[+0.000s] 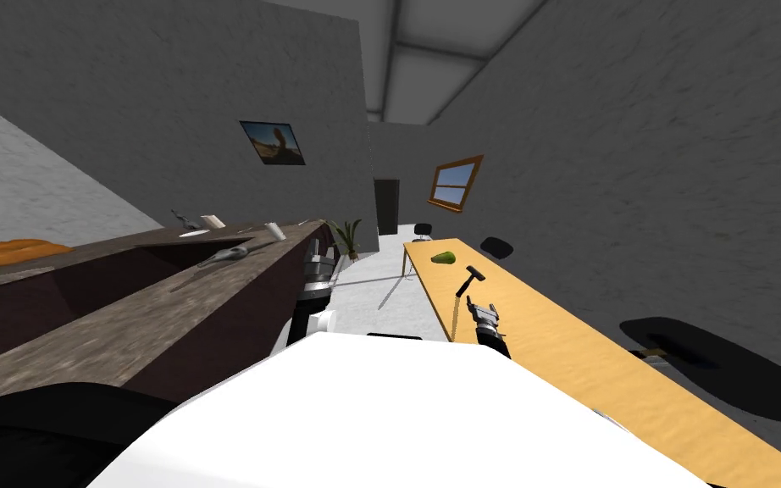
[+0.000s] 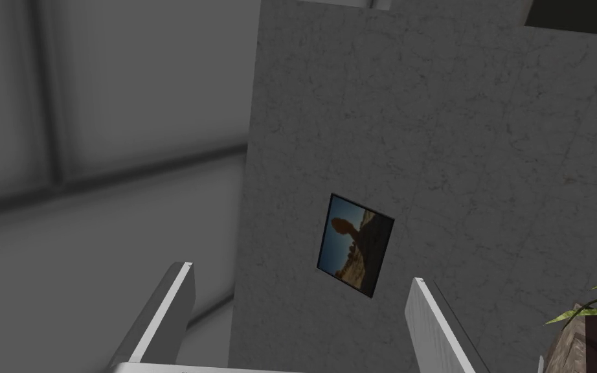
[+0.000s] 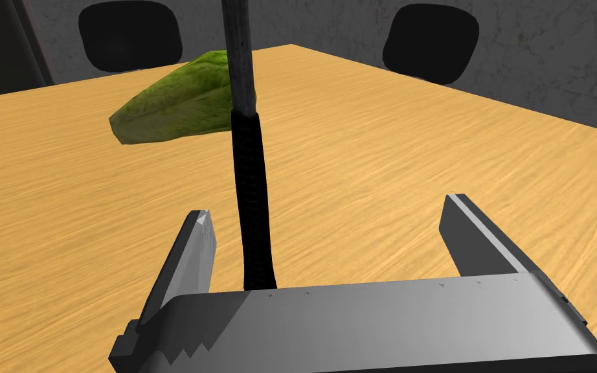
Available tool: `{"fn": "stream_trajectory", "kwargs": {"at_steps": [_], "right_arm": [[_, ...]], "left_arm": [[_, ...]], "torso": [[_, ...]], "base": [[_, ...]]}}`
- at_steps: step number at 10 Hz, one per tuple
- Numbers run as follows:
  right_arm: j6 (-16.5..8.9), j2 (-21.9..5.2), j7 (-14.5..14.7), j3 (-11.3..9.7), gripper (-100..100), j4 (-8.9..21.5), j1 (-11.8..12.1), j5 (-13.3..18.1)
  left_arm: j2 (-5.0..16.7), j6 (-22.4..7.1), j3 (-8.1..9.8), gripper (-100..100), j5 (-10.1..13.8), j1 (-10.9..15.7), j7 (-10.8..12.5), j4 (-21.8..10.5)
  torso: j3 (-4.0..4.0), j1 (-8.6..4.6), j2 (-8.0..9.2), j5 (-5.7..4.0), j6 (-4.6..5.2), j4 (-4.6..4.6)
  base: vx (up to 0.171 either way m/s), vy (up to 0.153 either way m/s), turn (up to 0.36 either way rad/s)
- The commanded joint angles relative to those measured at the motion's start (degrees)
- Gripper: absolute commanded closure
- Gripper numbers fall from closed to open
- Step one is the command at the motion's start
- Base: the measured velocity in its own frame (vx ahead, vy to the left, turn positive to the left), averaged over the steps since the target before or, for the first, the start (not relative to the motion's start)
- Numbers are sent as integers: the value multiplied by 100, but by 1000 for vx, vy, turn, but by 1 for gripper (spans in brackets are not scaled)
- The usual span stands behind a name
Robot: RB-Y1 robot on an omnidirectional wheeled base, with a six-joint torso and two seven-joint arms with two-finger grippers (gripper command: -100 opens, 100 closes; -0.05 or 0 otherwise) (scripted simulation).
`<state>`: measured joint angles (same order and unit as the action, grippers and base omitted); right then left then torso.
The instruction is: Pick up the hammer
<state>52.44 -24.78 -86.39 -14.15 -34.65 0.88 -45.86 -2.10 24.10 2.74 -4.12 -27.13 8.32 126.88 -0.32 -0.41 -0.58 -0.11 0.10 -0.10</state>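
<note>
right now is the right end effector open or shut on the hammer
Open. The right end effector has its blades wide apart; the hammer handle lies between them, unclamped.

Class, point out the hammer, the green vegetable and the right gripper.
hammer (image 3: 250, 188): right wrist view, on the black grip of its handle.
green vegetable (image 3: 168, 107): right wrist view, on its middle.
right gripper (image 3: 329, 207): right wrist view, midway between its open jaws.
</note>
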Motion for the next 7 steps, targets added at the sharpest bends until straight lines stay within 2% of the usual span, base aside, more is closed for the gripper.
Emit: {"fn": "stream_trajectory", "kwargs": {"at_steps": [1, 4, 6, 7], "right_arm": [[58, -32, -133, -21, -100, 176, -27, -34], [416, -141, -730, -171, -100, 909, -197, -146], [416, -141, -730, -171, -100, 909, -197, -146], [515, -166, -886, -213, -100, 1098, -241, -169]], "left_arm": [[0, 0, 0, 0, 0, 0, 0, 0], [0, 0, 0, 0, 0, 0, 0, 0], [0, 0, 1, 0, 0, -2, 0, 0], [0, 0, 1, 0, 0, -2, 0, 0]], "torso": [[0, 0, 0, 0, 0, 0], [-3, -5, -5, -2, -1, -1], [-4, -4, -6, -2, 9, -2], [-4, 11, -6, 1, 9, -2]], "base": [[3, -55, 169], [-1, -70, 379], [-2, -43, -1], [-2, -15, 170]]}}
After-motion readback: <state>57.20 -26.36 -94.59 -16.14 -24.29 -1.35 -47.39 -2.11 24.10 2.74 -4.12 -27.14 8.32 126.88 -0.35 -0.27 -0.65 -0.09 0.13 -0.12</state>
